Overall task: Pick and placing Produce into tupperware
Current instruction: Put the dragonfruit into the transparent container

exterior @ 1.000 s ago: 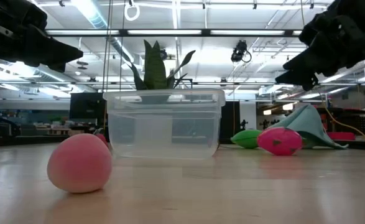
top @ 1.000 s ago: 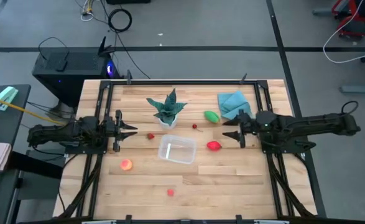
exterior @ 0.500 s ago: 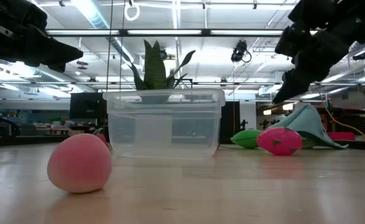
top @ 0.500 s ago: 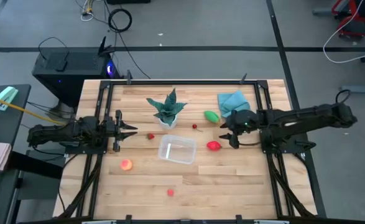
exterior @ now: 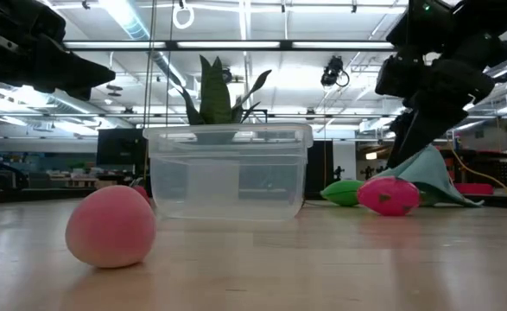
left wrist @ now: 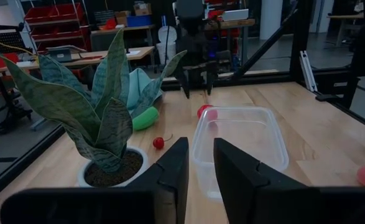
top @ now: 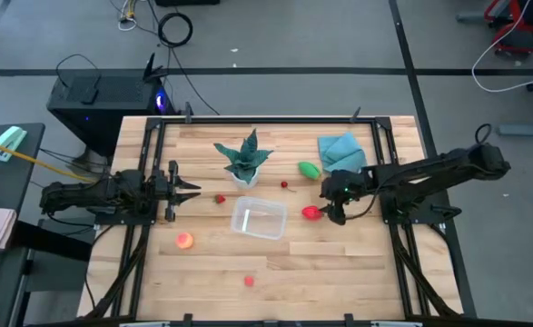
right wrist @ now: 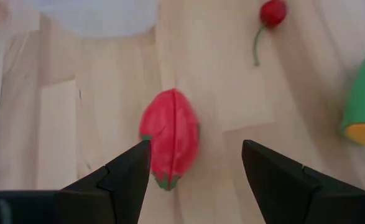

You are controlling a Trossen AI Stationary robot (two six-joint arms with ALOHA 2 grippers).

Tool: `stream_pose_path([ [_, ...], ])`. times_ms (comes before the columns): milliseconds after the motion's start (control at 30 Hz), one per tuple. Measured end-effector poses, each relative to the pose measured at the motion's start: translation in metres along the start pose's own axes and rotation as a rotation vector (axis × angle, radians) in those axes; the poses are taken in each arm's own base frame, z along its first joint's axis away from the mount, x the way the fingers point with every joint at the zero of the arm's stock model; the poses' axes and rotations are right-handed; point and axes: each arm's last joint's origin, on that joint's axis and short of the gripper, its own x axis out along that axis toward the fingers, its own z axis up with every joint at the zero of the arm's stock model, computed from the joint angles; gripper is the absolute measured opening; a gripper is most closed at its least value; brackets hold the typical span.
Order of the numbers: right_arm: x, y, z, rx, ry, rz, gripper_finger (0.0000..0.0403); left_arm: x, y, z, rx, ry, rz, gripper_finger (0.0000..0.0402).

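- Your right gripper (top: pixel 328 211) sits at about 3 o'clock from the tupperware (top: pixel 259 219), pointing down at the tabletop (top: pixel 339 263); its fingers are spread apart with nothing held.
- In the right wrist view, the red oval produce (right wrist: pixel 170 138) lies on the wood between the two fingers (right wrist: pixel 123 174), and you cannot tell whether either finger touches it.
- From above, that red piece (top: pixel 311 213) lies just beside the tub, on its 3 o'clock side.
- The green oval (top: pixel 309 169) rests at 1 o'clock from the tub, near the blue cloth (top: pixel 341 151).
- A small cherry (top: pixel 285 185) lies at 1 o'clock from the tub, and another small red piece (top: pixel 220 199) at 10 o'clock.
- The orange-yellow round one (top: pixel 185 241) lies at 8 o'clock, and a small red piece (top: pixel 249 282) at 6 o'clock, well apart from the tub.
- The tub stands empty, at 6 o'clock from the potted plant (top: pixel 246 158).
- Your left gripper (top: pixel 181 190) waits at 9 o'clock over the tabletop edge, its fingers a little apart.
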Motion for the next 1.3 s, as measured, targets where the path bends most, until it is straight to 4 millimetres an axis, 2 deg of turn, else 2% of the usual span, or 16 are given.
stream_pose_path([
  [233,0.016,0.009,-0.002,-0.02,0.028,0.006,0.0264,0.0,0.0,0.0,0.0,0.0,0.0,0.0088],
  [567,0.036,0.009,-0.006,-0.018,0.085,-0.028,0.027,0.0,0.0,0.0,-0.001,0.001,0.0,0.0081],
  [1000,0.043,0.01,0.0,-0.022,0.026,-0.026,0.027,0.0,0.0,0.0,-0.003,0.002,0.0,0.0084],
  [1300,0.061,0.009,-0.007,-0.022,0.09,-0.028,0.027,0.0,0.0,0.0,-0.006,0.003,0.0,0.0086],
])
